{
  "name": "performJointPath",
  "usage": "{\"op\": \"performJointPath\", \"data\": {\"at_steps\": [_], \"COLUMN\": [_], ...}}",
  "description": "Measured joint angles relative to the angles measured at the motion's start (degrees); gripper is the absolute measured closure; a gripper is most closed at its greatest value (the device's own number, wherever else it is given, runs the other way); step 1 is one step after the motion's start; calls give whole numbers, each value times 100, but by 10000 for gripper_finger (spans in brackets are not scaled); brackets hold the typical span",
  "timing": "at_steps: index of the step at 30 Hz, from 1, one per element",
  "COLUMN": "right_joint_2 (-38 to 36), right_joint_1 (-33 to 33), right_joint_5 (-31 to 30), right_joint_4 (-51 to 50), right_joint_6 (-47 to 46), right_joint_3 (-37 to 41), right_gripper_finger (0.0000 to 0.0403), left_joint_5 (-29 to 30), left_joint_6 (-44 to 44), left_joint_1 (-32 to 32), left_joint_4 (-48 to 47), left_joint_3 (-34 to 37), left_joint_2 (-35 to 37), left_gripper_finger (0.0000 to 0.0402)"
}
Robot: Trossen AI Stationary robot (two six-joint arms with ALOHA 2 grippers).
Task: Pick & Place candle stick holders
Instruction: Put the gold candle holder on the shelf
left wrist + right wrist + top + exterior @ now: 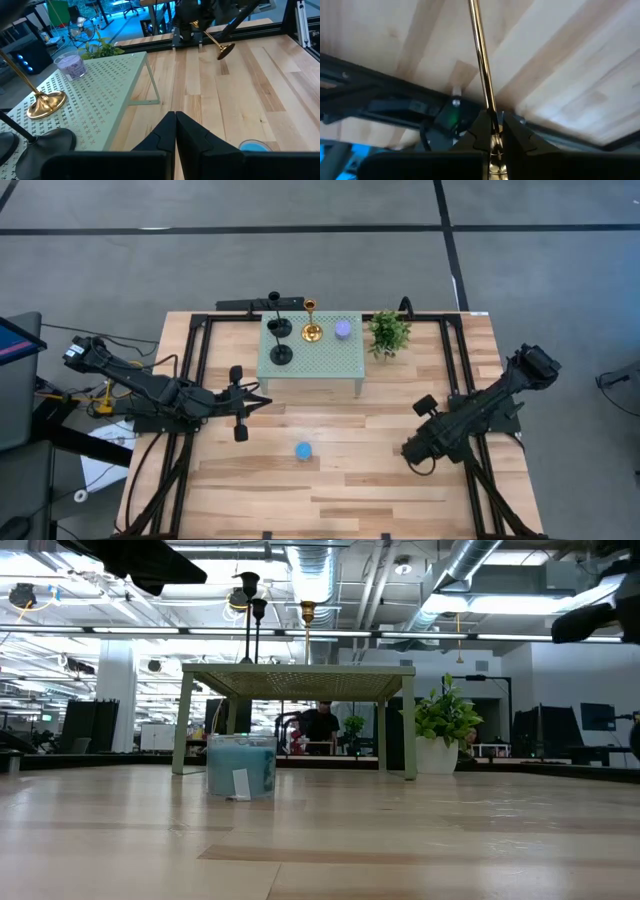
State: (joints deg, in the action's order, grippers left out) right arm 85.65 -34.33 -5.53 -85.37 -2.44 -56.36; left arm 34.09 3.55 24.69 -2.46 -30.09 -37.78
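R gripper [492, 131] clenched on slim shiny gold candle holder [481, 55] stem, prob. near table's right edge; L gripper [176, 131] closed, empty.

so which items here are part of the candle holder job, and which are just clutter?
Job:
- two black candle holders, on the green stand
- gold candle holder, on the stand
- second gold candle holder, gripped by its stem in the right gripper

Lying about:
- purple candle
- potted plant
- blue jar on the table

Three holders [281, 330] on stand [330, 362]; plant [388, 333] beside.
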Motion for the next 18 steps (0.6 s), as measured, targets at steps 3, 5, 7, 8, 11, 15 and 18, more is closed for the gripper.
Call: {"op": "performJointPath", "data": {"at_steps": [3,5,7,8,11,15,18], "right_joint_2": [45,240,422,528,864,1265,1417], "right_joint_1": [256,446,552,594,607,690,729], "right_joint_5": [123,134,117,107,120,118,111], "right_joint_4": [-262,-404,-449,-417,-220,-216,-244], "right_joint_6": [-2,-1,67,174,500,586,597], "right_joint_3": [-1,5,7,8,7,9,9], "right_gripper_finger": [392,392,392,392,392,398,398], "left_joint_5": [0,0,0,-1,0,0,0], "left_joint_6": [0,0,0,0,0,0,0], "left_joint_1": [0,-2,0,0,0,-2,0], "left_joint_4": [0,0,1,2,2,2,2], "left_joint_3": [0,0,0,0,0,0,0], "left_joint_2": [0,-2,-2,-2,-2,-2,-2], "left_gripper_finger": [390,390,390,390,390,390,390]}}
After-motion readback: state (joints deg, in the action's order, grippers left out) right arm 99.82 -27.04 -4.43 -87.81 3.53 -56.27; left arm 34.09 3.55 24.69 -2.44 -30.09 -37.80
